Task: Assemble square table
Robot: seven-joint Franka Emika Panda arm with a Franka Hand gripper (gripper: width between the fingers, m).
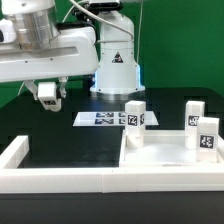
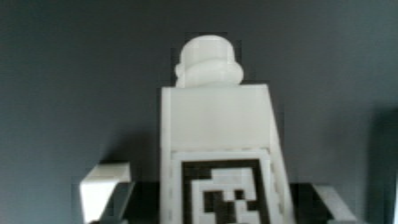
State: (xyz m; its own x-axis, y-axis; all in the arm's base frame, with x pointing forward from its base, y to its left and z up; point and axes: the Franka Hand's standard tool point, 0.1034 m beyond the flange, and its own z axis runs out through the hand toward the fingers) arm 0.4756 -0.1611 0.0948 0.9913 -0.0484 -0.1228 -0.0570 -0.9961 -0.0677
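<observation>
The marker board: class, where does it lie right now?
In the exterior view the marker board lies flat on the black worktop, centre, before the robot's white base and just behind the nearest upright leg.

A green backdrop [image 1: 185, 40] stood behind the black counter [image 1: 60, 125], whose near edge a low white wall [image 1: 60, 178] bordered.

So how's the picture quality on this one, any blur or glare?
Exterior view: evenly lit, fairly sharp; the white tabletop is bright, with little surface detail, and the tags on the legs stay readable. Wrist view: soft overall; the leg filling the frame is blurred, its tag clear enough to make out, against a dark background.
</observation>
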